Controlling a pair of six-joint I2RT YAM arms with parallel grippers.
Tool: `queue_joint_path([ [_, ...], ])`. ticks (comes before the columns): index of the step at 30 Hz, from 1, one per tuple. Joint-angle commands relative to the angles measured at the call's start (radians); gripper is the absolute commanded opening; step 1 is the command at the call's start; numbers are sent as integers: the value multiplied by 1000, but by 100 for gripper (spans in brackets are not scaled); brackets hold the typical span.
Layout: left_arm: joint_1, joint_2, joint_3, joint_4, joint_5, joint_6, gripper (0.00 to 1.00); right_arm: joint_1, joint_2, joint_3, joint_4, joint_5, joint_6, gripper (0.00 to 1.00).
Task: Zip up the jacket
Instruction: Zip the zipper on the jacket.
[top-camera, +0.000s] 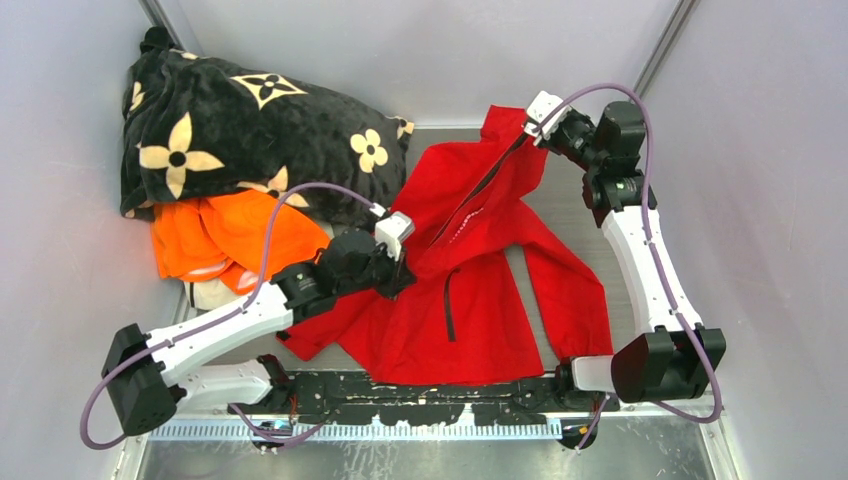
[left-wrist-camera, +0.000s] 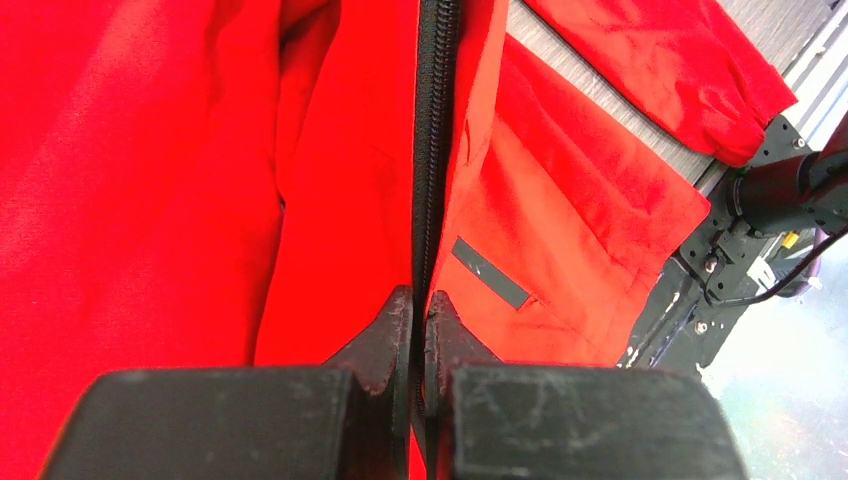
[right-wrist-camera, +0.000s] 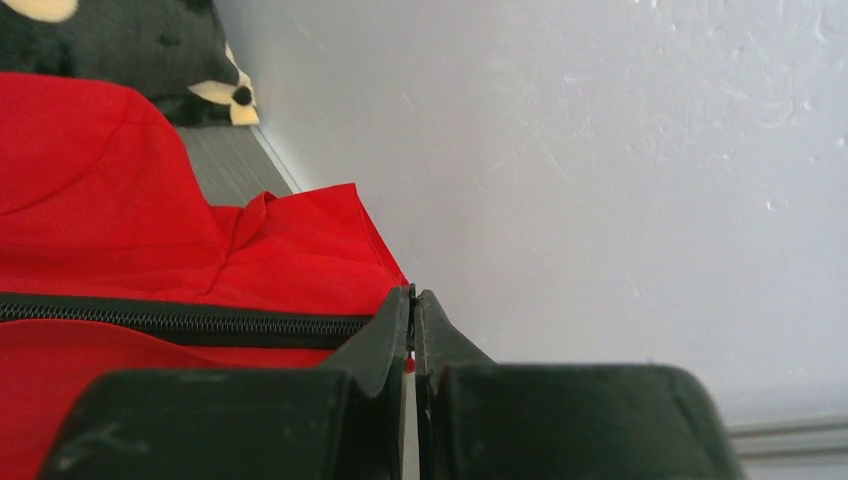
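Observation:
The red jacket (top-camera: 480, 290) lies spread in the middle of the table, its collar end lifted toward the far right. Its black zip (top-camera: 480, 185) runs diagonally between my two grippers. My left gripper (top-camera: 403, 277) is shut on the zip low on the jacket's front; in the left wrist view the jaws (left-wrist-camera: 420, 315) pinch the black zip (left-wrist-camera: 432, 150) beside the dark pocket slit (left-wrist-camera: 490, 272). My right gripper (top-camera: 532, 122) is shut on the top edge of the jacket at the zip's upper end (right-wrist-camera: 412, 305), holding it up and taut. The zip (right-wrist-camera: 180, 325) looks closed there.
A black flower-patterned blanket (top-camera: 230, 130) is piled at the far left, with an orange garment (top-camera: 235, 240) below it. Grey walls close in the back and sides. The arm bases and rail (top-camera: 420, 390) run along the near edge.

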Motion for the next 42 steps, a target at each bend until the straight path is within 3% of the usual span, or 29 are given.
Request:
queue_joint_path([
  [1,56,73,166,-65,15,14,0,-18,-58,-19,150,66,-8,1],
  [5,178,215,302,-68,36,-7,0,-18,-64,-46,159,83,12,1],
  [9,299,361,446,-63,146,-82,0,-17,-60,-70,168,104,7,1],
  [15,320,518,582,-96,334,-125,0,-18,-25,-103,163,162,6,1],
  [16,321,531,583,-98,364,-133,3,-18,-15,-103,164,179,17,5],
  [17,321,538,584,-110,374,-127,11,-19,3,-99,155,199,28,15],
  [20,323,486,580,-151,269,-93,56,-17,40,-10,-38,242,93,51],
  [23,322,358,566,-172,128,-33,78,-17,63,146,-301,213,209,83],
  [25,323,258,564,-196,56,-4,88,-17,53,220,-455,168,311,98],
  [30,334,82,567,-268,37,-10,96,-20,-4,327,-688,65,601,100],
  [34,335,-54,565,-328,44,-48,97,-29,-109,298,-730,112,834,100],
  [42,336,-228,638,-473,6,-71,99,-102,-254,390,-831,122,980,100],
])
